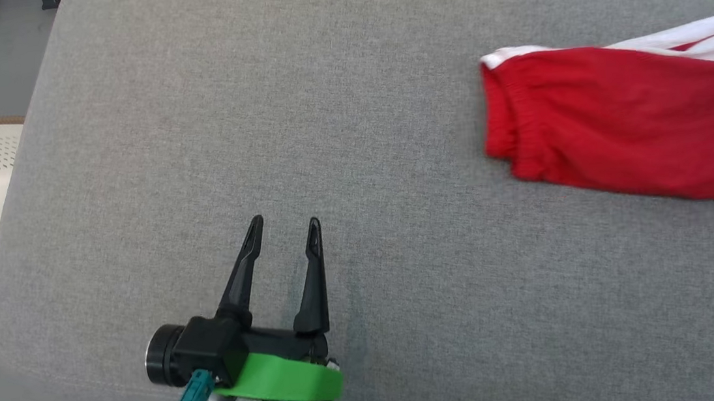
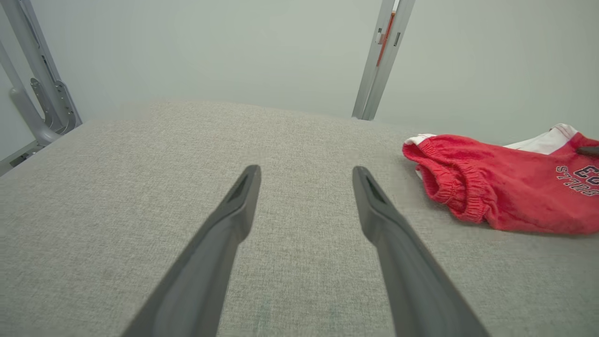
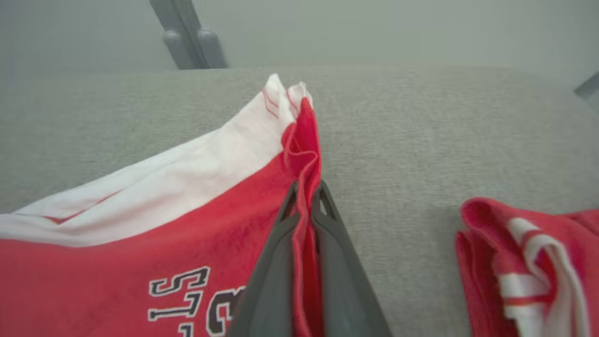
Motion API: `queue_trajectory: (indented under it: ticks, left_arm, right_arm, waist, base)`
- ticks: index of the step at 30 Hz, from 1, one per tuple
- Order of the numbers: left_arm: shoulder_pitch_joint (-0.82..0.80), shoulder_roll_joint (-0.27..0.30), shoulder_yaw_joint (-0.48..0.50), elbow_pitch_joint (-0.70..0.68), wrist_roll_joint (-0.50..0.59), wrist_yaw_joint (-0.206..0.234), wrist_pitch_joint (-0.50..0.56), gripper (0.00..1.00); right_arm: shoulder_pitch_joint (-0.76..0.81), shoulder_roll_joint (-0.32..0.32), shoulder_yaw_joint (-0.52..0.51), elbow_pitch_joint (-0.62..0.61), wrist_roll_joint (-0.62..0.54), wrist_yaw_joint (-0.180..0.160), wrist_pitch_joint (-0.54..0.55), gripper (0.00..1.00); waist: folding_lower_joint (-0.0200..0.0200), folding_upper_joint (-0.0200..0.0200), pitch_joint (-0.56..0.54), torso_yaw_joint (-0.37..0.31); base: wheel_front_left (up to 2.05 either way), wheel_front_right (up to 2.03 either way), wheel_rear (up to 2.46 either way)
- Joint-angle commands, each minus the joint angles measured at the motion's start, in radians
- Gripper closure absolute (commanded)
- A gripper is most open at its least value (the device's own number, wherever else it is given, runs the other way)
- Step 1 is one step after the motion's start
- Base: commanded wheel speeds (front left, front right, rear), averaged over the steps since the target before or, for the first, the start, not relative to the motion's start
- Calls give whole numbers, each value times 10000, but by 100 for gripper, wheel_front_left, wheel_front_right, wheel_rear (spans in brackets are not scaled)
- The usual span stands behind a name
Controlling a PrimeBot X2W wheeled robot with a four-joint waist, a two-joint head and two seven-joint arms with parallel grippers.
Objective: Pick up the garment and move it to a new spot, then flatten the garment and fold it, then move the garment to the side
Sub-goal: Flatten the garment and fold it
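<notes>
Two end effectors, unequally placed: the right end effector (image 3: 307, 193) pinches a red fold of the garment (image 1: 624, 122), which lies lengthwise off the head frame's right edge on the grey worktop (image 1: 321, 99). The left end effector (image 1: 285, 222), spread, sits lower left of centre, well apart from it, so the right arm likely leads.

Grey cushion (image 2: 117, 187), left fingers (image 2: 234, 210) spread above it, red garment (image 2: 505, 196) at right

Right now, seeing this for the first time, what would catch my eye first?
The red and white garment stands out, lying at the right of the grey cushion. The right gripper is shut on a pinched fold of its edge, while the left gripper is open over bare cushion near the front.
</notes>
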Motion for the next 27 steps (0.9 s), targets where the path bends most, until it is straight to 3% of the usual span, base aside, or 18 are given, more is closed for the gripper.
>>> queue_trajectory:
  ticks: [1,5,9,16,21,27]
  left_arm:
    - [221,-11,102,19,21,-59,-28,0]
    - [521,-12,214,8,-169,5,-28,0]
    - [692,-12,159,-37,-355,111,-28,0]
    - [674,-11,-41,149,-498,93,-28,0]
    - [414,-10,-237,491,-517,-64,-29,0]
    - [627,-7,-151,798,-543,-69,-29,0]
  right_arm:
    - [198,-205,-401,49,-172,-23,-134,100]
    - [302,-236,-883,-350,-85,-14,-20,100]
    - [521,223,-244,-1420,531,-14,594,100]
    - [770,1934,1665,-3095,979,-14,1515,100]
    - [690,2913,2182,-2892,502,-19,1345,100]
    - [579,3381,2045,-2149,-61,-16,735,100]
  waist:
    - [0,0,-383,-81]
    - [0,0,-662,-13]
    - [0,0,-830,17]
    - [0,0,-777,-14]
    - [0,0,-678,211]
    - [0,0,-792,418]
  base:
    - [0,0,0]
    - [0,0,0]
    - [0,0,0]
    - [0,0,0]
    - [0,0,0]
    - [0,0,0]
